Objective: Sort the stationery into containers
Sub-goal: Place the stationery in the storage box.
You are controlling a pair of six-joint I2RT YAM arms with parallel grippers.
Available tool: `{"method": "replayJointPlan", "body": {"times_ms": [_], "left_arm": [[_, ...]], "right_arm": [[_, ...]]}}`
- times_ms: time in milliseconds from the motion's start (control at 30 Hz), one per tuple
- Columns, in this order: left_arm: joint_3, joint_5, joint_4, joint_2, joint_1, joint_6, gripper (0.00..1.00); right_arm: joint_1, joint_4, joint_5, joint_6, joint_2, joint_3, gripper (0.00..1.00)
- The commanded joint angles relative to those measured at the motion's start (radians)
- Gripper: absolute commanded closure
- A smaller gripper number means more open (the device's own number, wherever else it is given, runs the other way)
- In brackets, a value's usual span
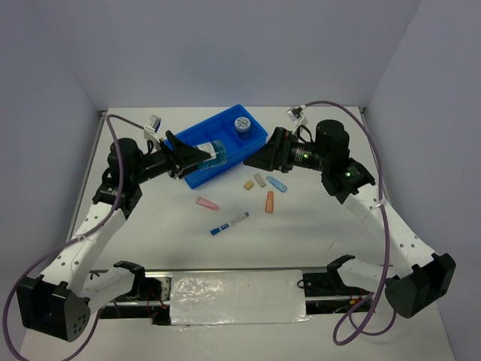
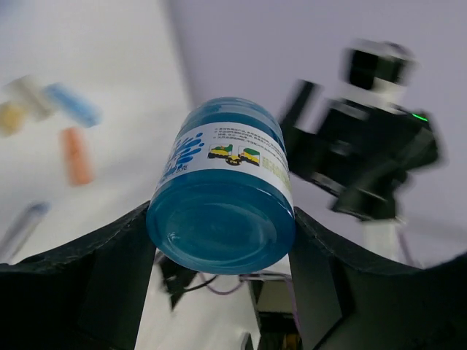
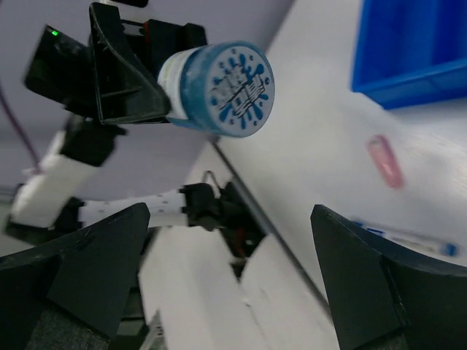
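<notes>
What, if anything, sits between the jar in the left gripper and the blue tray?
Nothing visible. The left gripper holds the blue jar sideways over the left end of the blue tray. A second jar stands in its far-right compartment, and the open right gripper is beside the tray, off that path.

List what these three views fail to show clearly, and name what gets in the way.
Top view: part of the blue tray is hidden under the left gripper and its blue jar.
Left wrist view: the orange piece and the marker are blurred; the jar's label print is too small to read.
Right wrist view: the tray is cut off by the top and right edges; the pink piece is blurred.
</notes>
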Motion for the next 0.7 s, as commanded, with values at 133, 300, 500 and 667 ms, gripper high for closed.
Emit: {"method": "replayJointPlan", "body": {"times_ms": [133,300,500,667], "left_arm": [[-0.127,0.318,1.070,0.031,-0.008,-0.475,1.00],[-0.131,0.334,1.234,0.086,-0.014,-0.569,1.00],[-0.085,0.361,0.957,0.054,-0.018,-0.390,1.00],[-0.071,0.367,0.838,0.030,-0.023,-0.287,1.00]], "right_arm": [[0.021,0.368,-0.158,0.346,0.003,0.018,0.00],[0.067,0.464,-0.170,0.434,0.020,0.010,0.00],[0.113,0.360,-0.135,0.380,0.056,0.071,0.00],[0.137,0.309,-0.113,0.355,0.103,0.110,0.00]]}}
